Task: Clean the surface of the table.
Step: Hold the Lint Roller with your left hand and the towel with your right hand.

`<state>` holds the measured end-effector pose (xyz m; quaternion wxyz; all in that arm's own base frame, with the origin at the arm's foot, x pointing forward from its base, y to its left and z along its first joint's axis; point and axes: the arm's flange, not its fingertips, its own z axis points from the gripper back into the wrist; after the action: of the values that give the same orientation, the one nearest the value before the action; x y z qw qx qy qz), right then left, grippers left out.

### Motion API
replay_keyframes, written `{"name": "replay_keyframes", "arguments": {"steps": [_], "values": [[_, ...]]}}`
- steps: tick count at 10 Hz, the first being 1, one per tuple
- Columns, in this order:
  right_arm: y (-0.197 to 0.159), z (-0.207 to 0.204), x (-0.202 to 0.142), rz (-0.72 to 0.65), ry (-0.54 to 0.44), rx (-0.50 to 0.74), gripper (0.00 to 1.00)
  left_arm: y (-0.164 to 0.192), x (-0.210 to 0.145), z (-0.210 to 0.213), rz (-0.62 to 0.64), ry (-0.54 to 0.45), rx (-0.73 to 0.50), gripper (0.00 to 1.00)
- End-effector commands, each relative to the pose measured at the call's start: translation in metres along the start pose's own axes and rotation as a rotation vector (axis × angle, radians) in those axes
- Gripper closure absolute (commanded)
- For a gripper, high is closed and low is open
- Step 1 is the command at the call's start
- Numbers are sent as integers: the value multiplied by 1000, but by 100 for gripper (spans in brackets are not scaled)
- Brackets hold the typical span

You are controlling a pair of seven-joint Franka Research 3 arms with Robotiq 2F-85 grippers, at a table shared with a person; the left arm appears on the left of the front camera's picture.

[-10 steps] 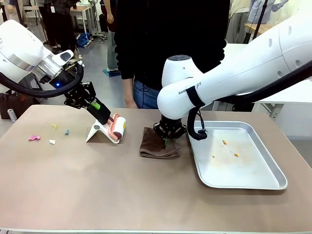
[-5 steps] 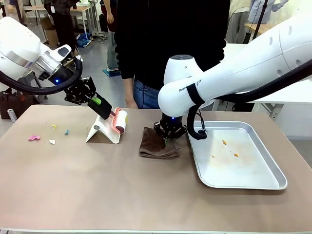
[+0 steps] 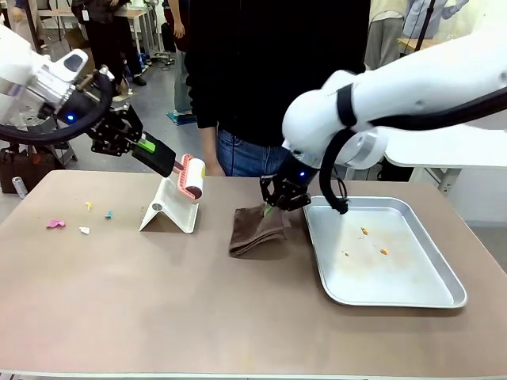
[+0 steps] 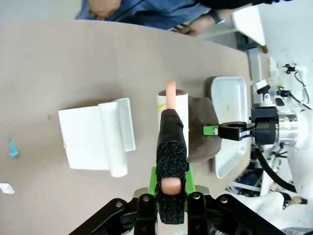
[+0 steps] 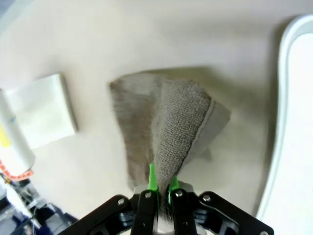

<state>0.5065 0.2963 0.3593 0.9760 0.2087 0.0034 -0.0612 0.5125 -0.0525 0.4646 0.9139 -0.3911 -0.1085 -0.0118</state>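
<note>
Two robot arms work a tan table (image 3: 198, 317) that spans the front view, a person (image 3: 269, 71) standing at its far edge. The left gripper (image 3: 150, 152) is clamped on the handle of a lint roller (image 3: 192, 176), held at the top of its white stand (image 3: 169, 212); whether the two touch cannot be told. The right gripper (image 3: 273, 204) pinches one edge of a brown cloth (image 3: 257, 229) just beside a metal tray (image 3: 396, 277) dotted with crumbs (image 3: 364, 231). Paper scraps (image 3: 55, 224) lie well apart at the left end. From the left wrist, the fingers (image 4: 171, 147) grip the handle near its end, so a hard press could twist the roller (image 4: 172, 100) loose, and a low swing could knock over the stand (image 4: 95, 139). From the right wrist, the jaws are closed on a thin fold of the cloth (image 5: 166, 117); it could slip free mid-wipe, or its trailing end could snag the tray's rim (image 5: 288, 98) and spill crumbs back onto the table.
</note>
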Motion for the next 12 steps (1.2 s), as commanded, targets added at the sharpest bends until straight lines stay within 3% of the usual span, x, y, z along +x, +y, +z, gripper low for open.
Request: {"name": "replay_keyframes", "arguments": {"steps": [1,5,6,8,10,12], "values": [[-39,29,-31,99,30,240,100,8,-18,22,-1,11,-94,100],[-105,80,-94,311,67,549,100,50,-25,85,69,163,-345,100],[-138,95,-108,299,63,629,100,75,-31,111,52,231,-451,100],[-205,126,-120,188,6,777,100,120,-42,152,75,208,-587,100],[-273,166,-139,116,-55,988,100,156,-57,173,26,172,-551,100],[-326,208,-155,-1,-117,1070,100,194,-72,196,11,99,-544,100]]}}
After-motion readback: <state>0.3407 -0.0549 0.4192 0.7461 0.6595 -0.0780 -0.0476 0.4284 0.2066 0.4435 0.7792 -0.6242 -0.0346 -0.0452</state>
